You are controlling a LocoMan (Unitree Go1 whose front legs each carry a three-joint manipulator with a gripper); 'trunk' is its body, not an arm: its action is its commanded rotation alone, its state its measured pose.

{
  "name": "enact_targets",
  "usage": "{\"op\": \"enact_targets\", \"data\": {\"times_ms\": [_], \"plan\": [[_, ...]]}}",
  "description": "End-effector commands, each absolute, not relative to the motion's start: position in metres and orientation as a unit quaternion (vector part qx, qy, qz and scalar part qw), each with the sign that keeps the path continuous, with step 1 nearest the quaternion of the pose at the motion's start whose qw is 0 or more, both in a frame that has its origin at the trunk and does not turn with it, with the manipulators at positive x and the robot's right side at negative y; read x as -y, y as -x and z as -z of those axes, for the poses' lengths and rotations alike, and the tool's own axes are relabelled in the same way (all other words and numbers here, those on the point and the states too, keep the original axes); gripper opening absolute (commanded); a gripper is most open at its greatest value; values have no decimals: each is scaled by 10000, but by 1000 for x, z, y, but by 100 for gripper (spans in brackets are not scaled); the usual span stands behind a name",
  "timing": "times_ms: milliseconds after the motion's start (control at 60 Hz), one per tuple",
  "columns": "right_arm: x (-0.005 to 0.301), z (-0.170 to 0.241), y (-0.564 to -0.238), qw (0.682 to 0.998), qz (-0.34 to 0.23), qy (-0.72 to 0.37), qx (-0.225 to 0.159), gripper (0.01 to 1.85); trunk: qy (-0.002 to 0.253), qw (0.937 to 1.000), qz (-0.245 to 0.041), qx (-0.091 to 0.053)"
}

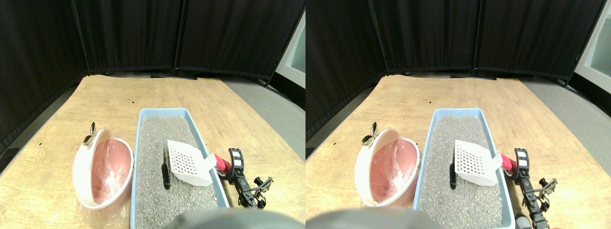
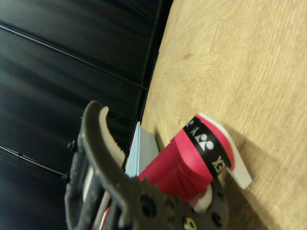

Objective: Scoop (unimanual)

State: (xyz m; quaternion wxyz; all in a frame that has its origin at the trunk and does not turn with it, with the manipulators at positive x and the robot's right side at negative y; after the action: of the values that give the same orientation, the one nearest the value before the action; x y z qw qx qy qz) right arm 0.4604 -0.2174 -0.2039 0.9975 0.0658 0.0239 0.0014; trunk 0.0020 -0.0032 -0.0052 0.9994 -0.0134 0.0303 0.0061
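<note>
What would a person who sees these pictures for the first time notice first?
Probably the white slotted scoop, poised over the grey litter in the long blue tray at the centre, its red wrapped handle in the right end effector. Next, the pink lined bin tilted left of the tray, and a dark lump on the litter beside the scoop.

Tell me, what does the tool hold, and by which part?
The tool holds the white scoop by its red wrapped handle.

No legible txt; handle band [image 2: 207, 143] lettering partial.
</note>
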Motion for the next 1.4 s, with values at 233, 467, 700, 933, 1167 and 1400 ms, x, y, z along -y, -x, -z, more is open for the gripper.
{"op": "enact_targets", "data": {"times_ms": [233,467,700,933,1167,1400], "plan": [[215,197,-471,9969,-9,-764,-163,92,269,9994,-72,-227],[215,200,-475,9969,31,-735,-287,87,296,9992,-88,-253],[216,204,-479,9978,-157,-599,-236,9,313,9990,-119,-288],[221,204,-482,9977,-84,-629,-232,6,346,9989,-138,-300],[227,196,-482,9983,-185,-545,-27,6,406,9985,-161,-322],[231,163,-479,9957,-748,-117,531,6,476,9981,-212,-342]]}}
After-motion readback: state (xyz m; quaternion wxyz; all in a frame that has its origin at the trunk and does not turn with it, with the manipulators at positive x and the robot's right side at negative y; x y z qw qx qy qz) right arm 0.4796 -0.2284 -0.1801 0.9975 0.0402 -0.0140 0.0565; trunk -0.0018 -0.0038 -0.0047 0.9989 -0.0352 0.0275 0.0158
